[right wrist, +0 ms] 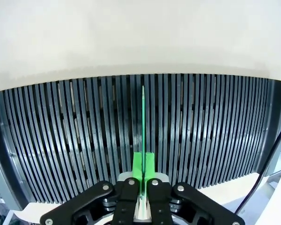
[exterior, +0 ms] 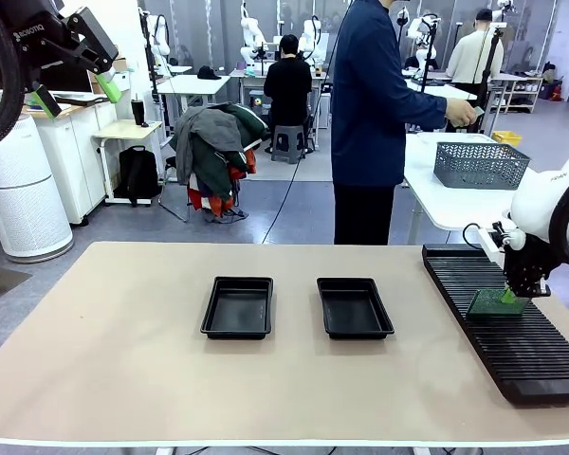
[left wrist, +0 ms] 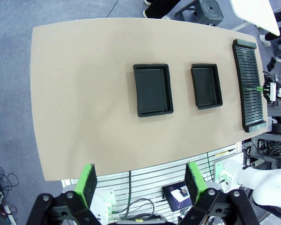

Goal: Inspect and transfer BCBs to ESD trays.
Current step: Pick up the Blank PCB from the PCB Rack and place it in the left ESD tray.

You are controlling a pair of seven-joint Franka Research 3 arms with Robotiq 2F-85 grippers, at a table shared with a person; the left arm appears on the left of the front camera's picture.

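— Where's the board [exterior: 493, 303]?
— Near right on the tabletop [exterior: 123, 360], standing on edge in the black slotted rack [exterior: 526, 355]. The right claw [exterior: 512, 294] is clenched on its top edge, a finger on each face.
— And the trays [exterior: 238, 307]?
— Mid-tabletop, side by side, well left of it. The left claw [exterior: 76, 93] hangs released, high at far left.

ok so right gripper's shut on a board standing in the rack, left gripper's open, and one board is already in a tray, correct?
Not quite: no board is in a tray. The front view shows the left ESD tray and the right ESD tray both bare. The rest holds: the right gripper is shut on a BCB standing in the rack, and the left gripper is open.
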